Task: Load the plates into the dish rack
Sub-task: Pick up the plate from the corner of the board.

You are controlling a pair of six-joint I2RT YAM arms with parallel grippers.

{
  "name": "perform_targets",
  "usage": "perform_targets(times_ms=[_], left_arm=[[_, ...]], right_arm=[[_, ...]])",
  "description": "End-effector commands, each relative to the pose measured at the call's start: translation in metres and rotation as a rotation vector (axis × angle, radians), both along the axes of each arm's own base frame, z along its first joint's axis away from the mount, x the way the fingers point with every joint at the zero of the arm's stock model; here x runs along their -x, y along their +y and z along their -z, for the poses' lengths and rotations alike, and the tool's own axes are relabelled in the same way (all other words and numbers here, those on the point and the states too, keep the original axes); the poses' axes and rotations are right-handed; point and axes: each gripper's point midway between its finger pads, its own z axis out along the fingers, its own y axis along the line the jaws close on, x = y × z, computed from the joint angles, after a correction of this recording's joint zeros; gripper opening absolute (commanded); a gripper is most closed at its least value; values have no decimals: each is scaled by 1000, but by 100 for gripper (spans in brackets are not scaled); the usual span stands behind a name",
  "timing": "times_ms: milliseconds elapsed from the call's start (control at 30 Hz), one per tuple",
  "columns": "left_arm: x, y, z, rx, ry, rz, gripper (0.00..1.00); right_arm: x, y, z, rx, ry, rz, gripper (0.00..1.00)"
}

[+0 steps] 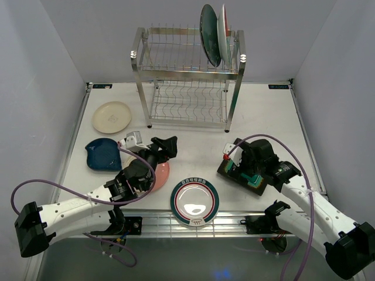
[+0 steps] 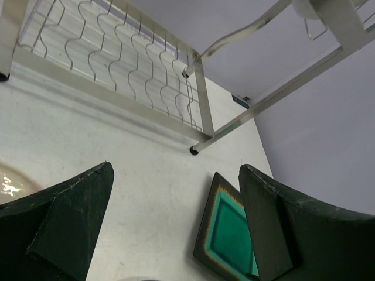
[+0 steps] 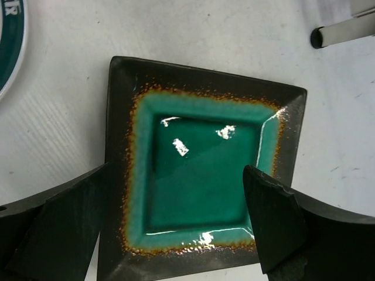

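Observation:
The dish rack stands at the back, its lower shelf showing in the left wrist view. Two plates stand upright in its top tier: a dark teal one and a red-rimmed one. The square green plate lies flat on the table under my right gripper, which is open with a finger over each side of it. My left gripper is open and holds nothing, above the pink plate. Cream, dark blue and green-rimmed white plates lie flat.
The square plate sits right of centre and also shows between the left fingers. A rack foot stands close beyond it. Grey walls enclose the table on three sides, and a metal rail runs along the near edge.

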Motion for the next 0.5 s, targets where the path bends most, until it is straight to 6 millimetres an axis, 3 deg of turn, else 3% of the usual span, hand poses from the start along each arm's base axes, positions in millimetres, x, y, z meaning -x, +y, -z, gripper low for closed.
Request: perform_targets(times_ms=[0,33,133,167,467], left_arm=[[10,-4,13,82,36,53,98],[13,-5,25,75,54,70,98],[18,-4,36,117,75,84,98],[18,-1,38,117,75,81,98],[21,3,40,90,66,89,98]], right_arm=[[15,4,11,18,49,-73,95],[18,3,17,29,64,-77,96],[25,1,32,61,109,-79,95],[27,2,36,68,115,-84,88],[33,8,44,80,117,-71,81]])
